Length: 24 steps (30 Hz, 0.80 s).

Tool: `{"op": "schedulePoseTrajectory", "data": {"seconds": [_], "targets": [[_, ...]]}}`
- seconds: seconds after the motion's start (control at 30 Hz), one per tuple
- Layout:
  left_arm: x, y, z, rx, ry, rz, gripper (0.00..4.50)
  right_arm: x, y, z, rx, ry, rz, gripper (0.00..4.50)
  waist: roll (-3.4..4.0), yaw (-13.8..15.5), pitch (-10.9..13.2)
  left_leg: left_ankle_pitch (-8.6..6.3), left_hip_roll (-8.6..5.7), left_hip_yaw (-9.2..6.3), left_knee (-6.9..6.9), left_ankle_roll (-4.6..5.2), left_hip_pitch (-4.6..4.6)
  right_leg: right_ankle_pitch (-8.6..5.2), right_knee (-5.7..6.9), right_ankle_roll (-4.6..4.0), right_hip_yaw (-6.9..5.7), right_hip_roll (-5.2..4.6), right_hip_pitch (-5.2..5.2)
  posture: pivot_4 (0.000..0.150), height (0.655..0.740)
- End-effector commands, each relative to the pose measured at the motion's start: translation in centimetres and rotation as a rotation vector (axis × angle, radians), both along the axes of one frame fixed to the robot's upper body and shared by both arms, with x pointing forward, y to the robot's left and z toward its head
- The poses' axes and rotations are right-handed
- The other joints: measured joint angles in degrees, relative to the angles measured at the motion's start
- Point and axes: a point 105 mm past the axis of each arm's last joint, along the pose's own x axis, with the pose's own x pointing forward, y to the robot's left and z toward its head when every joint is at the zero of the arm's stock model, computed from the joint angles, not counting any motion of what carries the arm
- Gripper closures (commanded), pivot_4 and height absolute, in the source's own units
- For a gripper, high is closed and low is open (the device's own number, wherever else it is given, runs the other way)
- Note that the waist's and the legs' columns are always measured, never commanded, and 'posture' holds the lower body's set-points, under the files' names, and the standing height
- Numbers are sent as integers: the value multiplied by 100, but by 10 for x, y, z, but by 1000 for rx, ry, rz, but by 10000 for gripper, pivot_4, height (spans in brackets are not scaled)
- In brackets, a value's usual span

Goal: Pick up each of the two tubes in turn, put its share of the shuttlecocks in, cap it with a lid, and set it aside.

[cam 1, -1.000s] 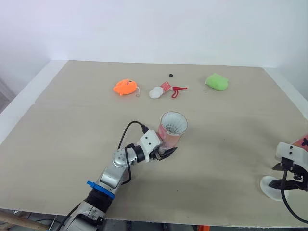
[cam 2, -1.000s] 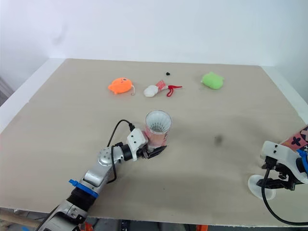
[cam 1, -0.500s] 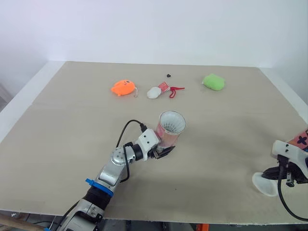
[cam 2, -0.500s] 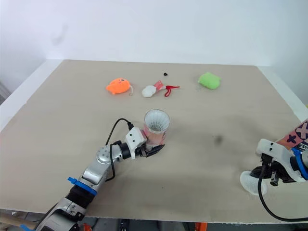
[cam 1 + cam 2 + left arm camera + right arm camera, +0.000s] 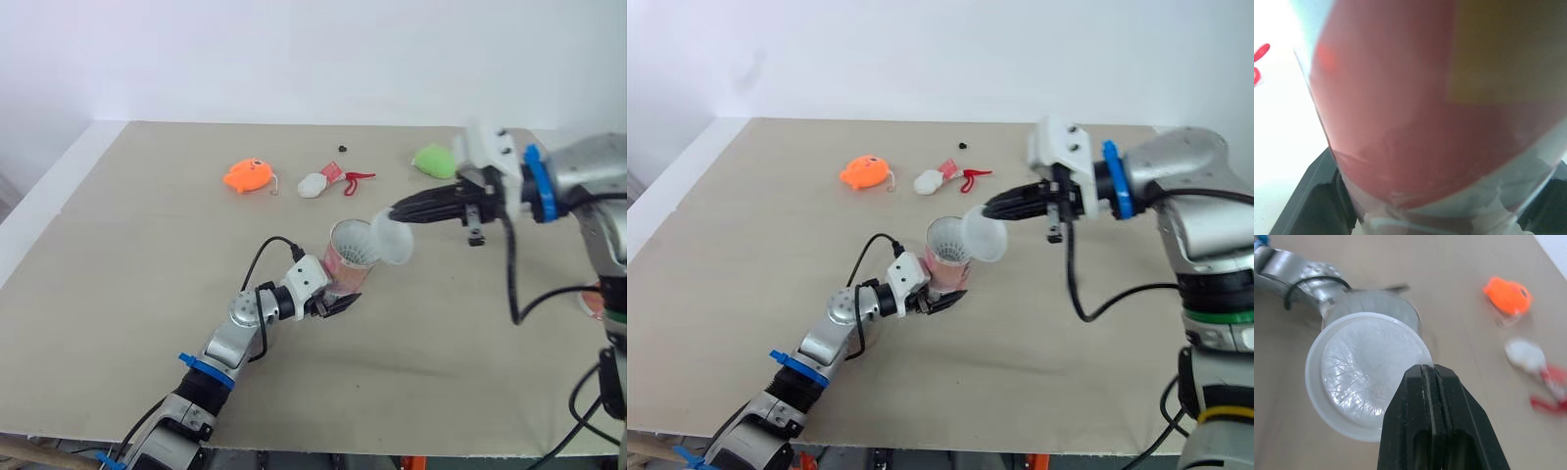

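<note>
Left gripper (image 5: pixel 333 302): black fingers clamped on lower end of red tube (image 5: pixel 348 266), near table (image 5: pixel 147 255) centre; tube tilted, open mouth upward. Right gripper (image 5: pixel 397 211): fingers pinched together on rim of translucent white lid (image 5: pixel 394 239). Lid tilted, at tube mouth on robot's right side; contact with mouth rim not discernible. Far side of table: orange fish toy (image 5: pixel 248 176), white-and-red object (image 5: pixel 323 183), green object (image 5: pixel 432 160), well apart from tube.
</note>
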Motion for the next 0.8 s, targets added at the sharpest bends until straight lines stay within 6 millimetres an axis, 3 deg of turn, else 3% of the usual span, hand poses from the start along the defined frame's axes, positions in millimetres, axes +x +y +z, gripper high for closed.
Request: {"op": "schedulePoseTrajectory", "data": {"seconds": [0.03,0.27,0.8], "targets": [[-4,4,-11,37,68,-24,10400,3,14,18,-51,-103,55,43564,-2,-6,0,-6,-3,-4,0,-2,-4,-1,-1,0,-4,-6,-1,1500,7400],[-10,7,-20,64,145,-48,10400,9,38,32,-156,-198,156,43564,1,-34,-1,-10,0,5,-2,2,-5,1,1,-9,-10,-13,-13,1500,7400],[-8,5,-25,78,155,-34,10400,12,47,17,-482,-277,313,43564,0,-27,-2,-9,1,2,-2,2,-1,0,4,-22,-30,-24,-11,1500,7400]]}}
